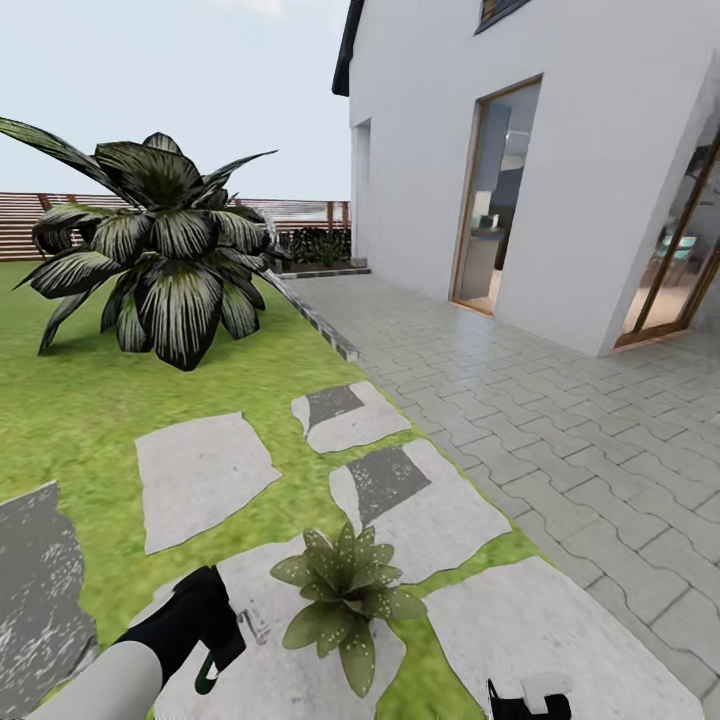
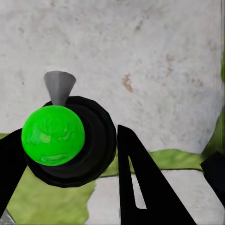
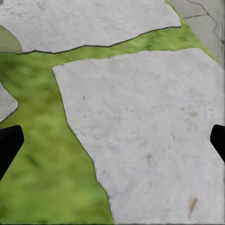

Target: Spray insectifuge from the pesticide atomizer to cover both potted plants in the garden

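Note:
A potted plant (image 1: 345, 595), a small rosette of pointed green leaves, stands on a pale stepping stone (image 1: 290, 670) in the garden lawn; its leaves hide the pot. My left gripper (image 1: 205, 640) is just left of it, shut on the pesticide atomizer (image 1: 207, 680). In the left wrist view the atomizer (image 2: 54, 136) is seen from above in the left gripper (image 2: 93, 159): a bright green round cap, a dark collar and a grey cone nozzle aimed over the stone. My right gripper (image 1: 528, 705) hangs low, right of the plant. The right gripper (image 3: 112, 145) is open over a stone slab, holding nothing.
A big dark plant with striped broad leaves (image 1: 160, 250) grows on the lawn farther back. More stepping stones (image 1: 200, 475) lie ahead. A grey paved path (image 1: 520, 420) runs along a white house (image 1: 600, 150) on the right. A brown slatted fence (image 1: 25, 225) closes the back.

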You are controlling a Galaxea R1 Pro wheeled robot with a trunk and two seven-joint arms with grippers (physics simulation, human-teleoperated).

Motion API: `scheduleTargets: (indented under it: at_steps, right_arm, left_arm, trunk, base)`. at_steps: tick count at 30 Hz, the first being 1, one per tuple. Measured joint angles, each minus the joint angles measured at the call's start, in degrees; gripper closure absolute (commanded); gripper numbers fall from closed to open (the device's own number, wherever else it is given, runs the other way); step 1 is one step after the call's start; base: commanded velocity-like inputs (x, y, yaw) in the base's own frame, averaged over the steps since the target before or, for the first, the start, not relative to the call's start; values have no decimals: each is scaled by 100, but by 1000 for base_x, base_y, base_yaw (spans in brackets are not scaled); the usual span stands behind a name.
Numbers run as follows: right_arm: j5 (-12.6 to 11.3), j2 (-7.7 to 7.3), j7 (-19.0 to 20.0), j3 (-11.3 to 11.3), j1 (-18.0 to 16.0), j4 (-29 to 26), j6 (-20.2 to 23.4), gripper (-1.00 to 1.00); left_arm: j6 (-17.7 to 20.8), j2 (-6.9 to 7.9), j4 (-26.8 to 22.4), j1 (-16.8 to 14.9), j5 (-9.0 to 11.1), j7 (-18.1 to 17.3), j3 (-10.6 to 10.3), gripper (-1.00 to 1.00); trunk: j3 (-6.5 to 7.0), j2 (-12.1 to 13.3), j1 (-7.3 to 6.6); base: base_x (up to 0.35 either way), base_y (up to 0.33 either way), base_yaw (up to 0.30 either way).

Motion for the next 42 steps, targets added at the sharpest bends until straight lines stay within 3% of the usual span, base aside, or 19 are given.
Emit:
scheduleTargets:
  at_steps: [8,13,15,18,23,29,32,37,42]
  right_arm:
    - [0,0,2,0,1,1,2,-100]
    - [0,2,2,2,0,8,3,-100]
    - [0,4,0,6,-1,9,2,-100]
    - [0,6,1,7,-1,10,1,-100]
    - [0,6,1,7,-1,10,1,-100]
    - [0,6,1,8,-1,10,1,-100]
    - [0,8,1,8,-1,10,0,-100]
    - [0,9,0,7,-1,10,0,-100]
    - [5,3,7,2,-1,10,0,-100]
  left_arm:
    - [18,18,-46,-1,17,-10,35,100]
    - [16,20,-59,-16,12,-14,417,100]
    - [32,-14,-59,-40,7,-21,468,100]
    - [89,-53,-57,-124,23,-42,494,100]
    - [629,-246,-73,-374,51,-53,489,100]
    - [565,-185,-22,-400,-23,-576,479,100]
    - [554,-241,-23,-401,-31,-607,454,100]
    - [641,-458,-80,-514,-10,-618,438,100]
    - [672,-434,4,-712,-11,-668,432,100]
  trunk:
    - [0,0,0]
    - [0,0,-1]
    - [0,0,-2]
    - [0,0,-3]
    - [0,0,-4]
    - [0,0,-3]
    - [0,0,-3]
    - [0,0,-4]
    - [0,0,-3]
  base:
    - [-319,135,-260]
    - [-266,221,-175]
    - [-84,73,-20]
    - [-22,19,-5]
    - [-2,2,-1]
    - [0,0,0]
    - [0,0,0]
    - [0,0,0]
    - [0,0,0]
